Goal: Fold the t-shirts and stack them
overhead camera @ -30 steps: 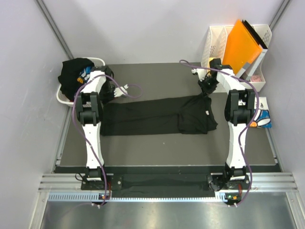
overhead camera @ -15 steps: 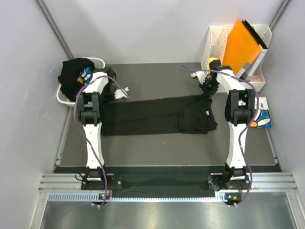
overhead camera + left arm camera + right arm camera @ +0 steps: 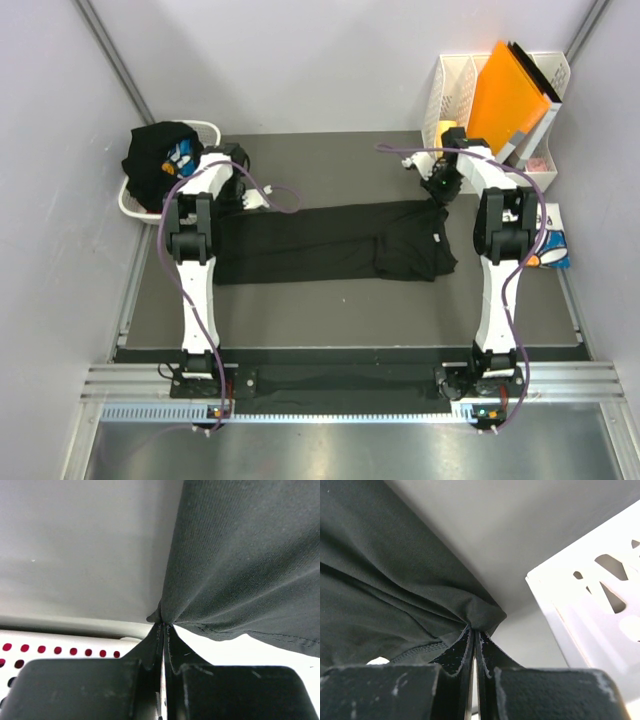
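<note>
A long black t-shirt [image 3: 320, 245] lies stretched left to right across the dark table mat [image 3: 330, 310], its right part folded over. My left gripper [image 3: 232, 203] is shut on its far left corner; in the left wrist view the cloth [image 3: 240, 570] bunches at the pinched fingertips of that gripper [image 3: 163, 625]. My right gripper [image 3: 437, 197] is shut on the far right corner, where the fabric [image 3: 385, 580] gathers into the tips of the gripper [image 3: 474, 628]. Another black t-shirt [image 3: 150, 155] with a blue print sits heaped in the basket. A folded white t-shirt [image 3: 553, 245] lies at the right edge.
The white laundry basket [image 3: 130, 203] stands at the back left, close to my left arm. A white file rack [image 3: 455, 85] holding an orange folder [image 3: 505, 95] stands at the back right, just behind my right gripper. Grey walls close in both sides.
The right gripper has shifted slightly toward the front and right, and the left has barely moved, both still holding their corners. The shirt's far edge now runs straighter and tauter between them.
</note>
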### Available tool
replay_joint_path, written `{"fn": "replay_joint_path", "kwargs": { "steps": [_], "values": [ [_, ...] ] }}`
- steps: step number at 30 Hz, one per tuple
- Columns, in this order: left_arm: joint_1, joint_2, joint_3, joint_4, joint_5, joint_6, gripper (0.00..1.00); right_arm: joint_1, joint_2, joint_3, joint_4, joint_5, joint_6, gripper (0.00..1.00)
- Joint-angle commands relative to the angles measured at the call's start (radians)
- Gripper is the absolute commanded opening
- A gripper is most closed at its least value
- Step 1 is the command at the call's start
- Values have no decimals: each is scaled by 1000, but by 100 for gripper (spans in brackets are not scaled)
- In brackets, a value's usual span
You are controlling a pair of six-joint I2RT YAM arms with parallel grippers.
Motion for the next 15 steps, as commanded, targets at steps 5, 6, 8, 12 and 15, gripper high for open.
{"fn": "replay_joint_path", "kwargs": {
  "steps": [5,6,8,12,15],
  "values": [
    [13,-14,-41,59,-28,-27,0,-29,-78,-10,-57,41,-69,0],
    [13,-15,-46,62,-30,-27,0,-28,-77,-12,-64,40,-76,0],
    [13,-17,-52,68,-36,-38,0,-28,-75,-12,-76,44,-76,0],
    [13,-23,-73,101,-47,-64,25,-31,-85,-15,-74,41,-76,40],
    [15,-51,-102,136,-45,-72,32,-29,-112,-38,-64,25,-76,48]
  ]
}}
